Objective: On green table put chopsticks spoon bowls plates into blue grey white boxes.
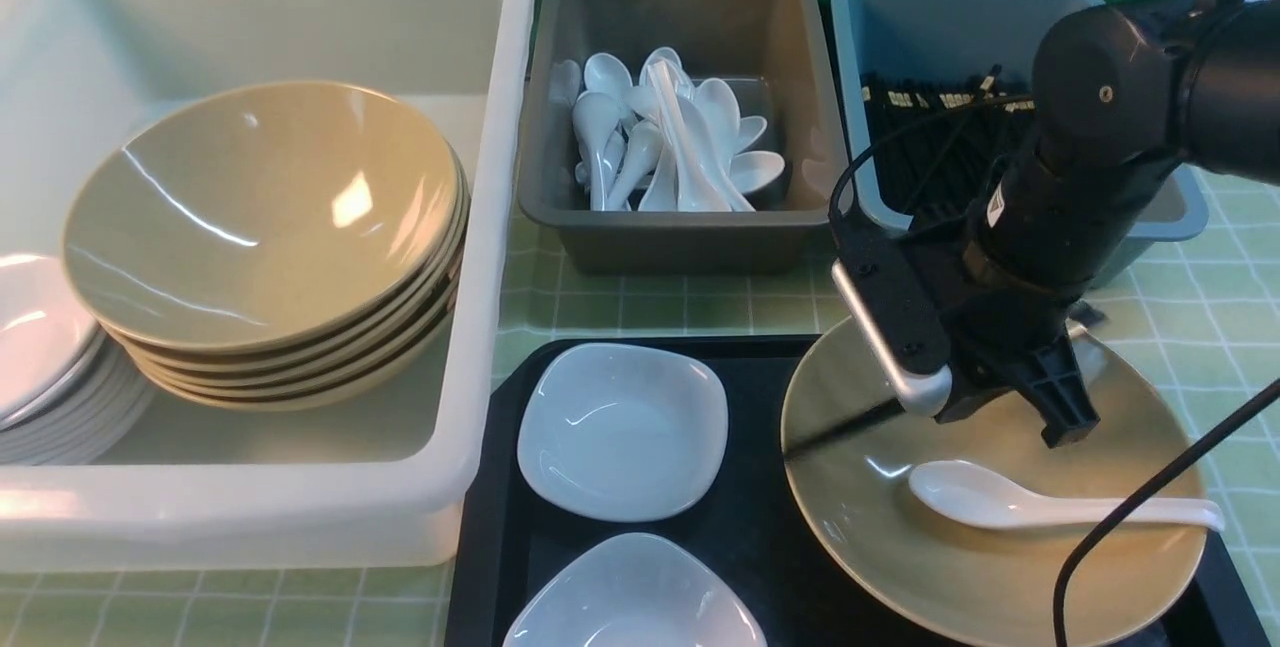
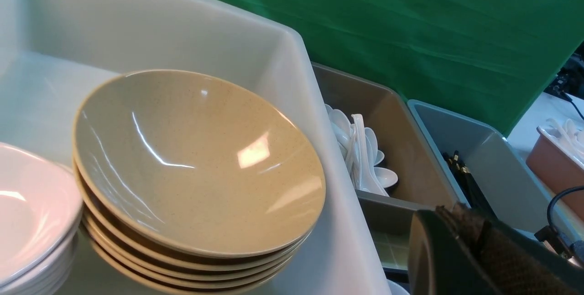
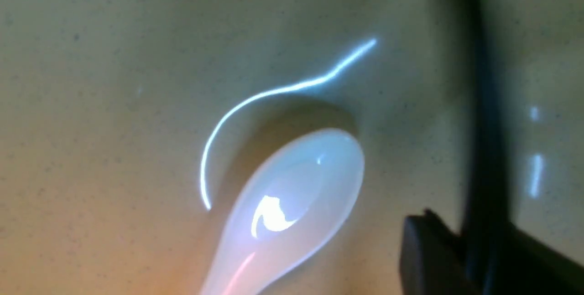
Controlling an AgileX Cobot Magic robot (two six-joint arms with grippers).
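Spoon [image 1: 1010, 502] lying in the tan bowl [image 1: 900, 557] on the black tray [image 1: 760, 537], close to the worktop's [image 1: 650, 309] near edge and toward its right corner. The scoop sits in the bowl's hollow and the handle reaches out over the rim toward the right edge.

I have the right pincer [image 1: 1020, 409] hanging just above that bowl, on the far side of the spoon and not touching it. A black chopstick [image 1: 840, 429] slants from the pincer down to the bowl's left rim. In the right wrist view it runs close past one finger [image 3: 433, 258] (I cannot tell whether the jaws have closed on it or only stand beside it).

Two small white plates [image 1: 622, 432] sit on the tray's left half, one behind the other.

Along the worktop's left edge stands the white box [image 1: 500, 227], holding a stack of bowls [image 1: 270, 227] with a stack of plates [image 1: 40, 357] beside it. At the far edge the grey box [image 1: 680, 239] holds a heap of spoons [image 1: 670, 142]. The blue box [image 1: 870, 37], toward the far right corner, holds a bundle of chopsticks [image 1: 930, 112].

My left pincer [image 2: 456, 254] is closed. Only a dark part of it shows in its own wrist view.
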